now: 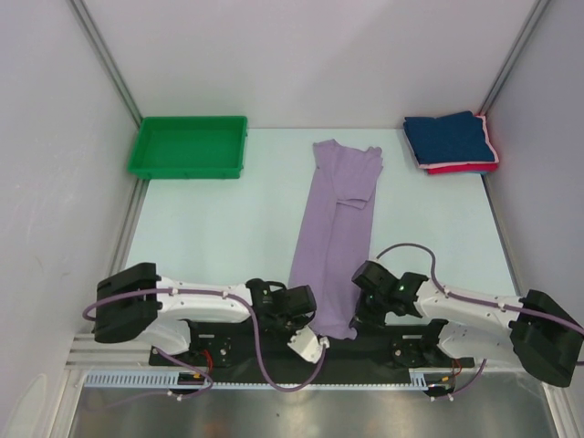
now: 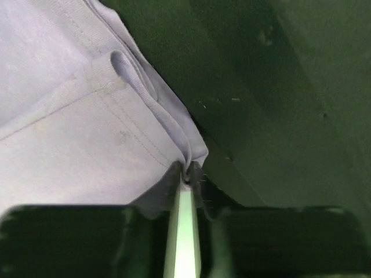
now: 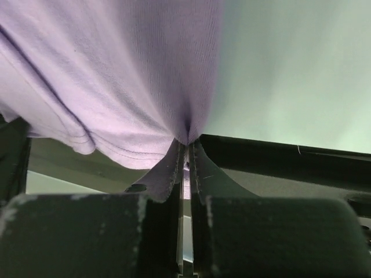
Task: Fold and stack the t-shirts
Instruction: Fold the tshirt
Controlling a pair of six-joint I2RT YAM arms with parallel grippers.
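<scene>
The lavender t-shirt (image 1: 333, 233) lies folded lengthwise into a long strip down the middle of the table, sleeves at the far end. My left gripper (image 1: 308, 321) is shut on its near left corner, and the cloth (image 2: 87, 116) is pinched at the fingertips (image 2: 186, 171). My right gripper (image 1: 358, 315) is shut on the near right corner, with the cloth (image 3: 127, 81) bunched between the fingers (image 3: 186, 145). The navy t-shirt (image 1: 449, 137) lies folded on the pink-red t-shirt (image 1: 456, 168) at the far right.
A green plastic tray (image 1: 189, 146) stands at the far left. White walls enclose the table on the left, back and right. The arm bases and a black rail (image 1: 365, 351) run along the near edge.
</scene>
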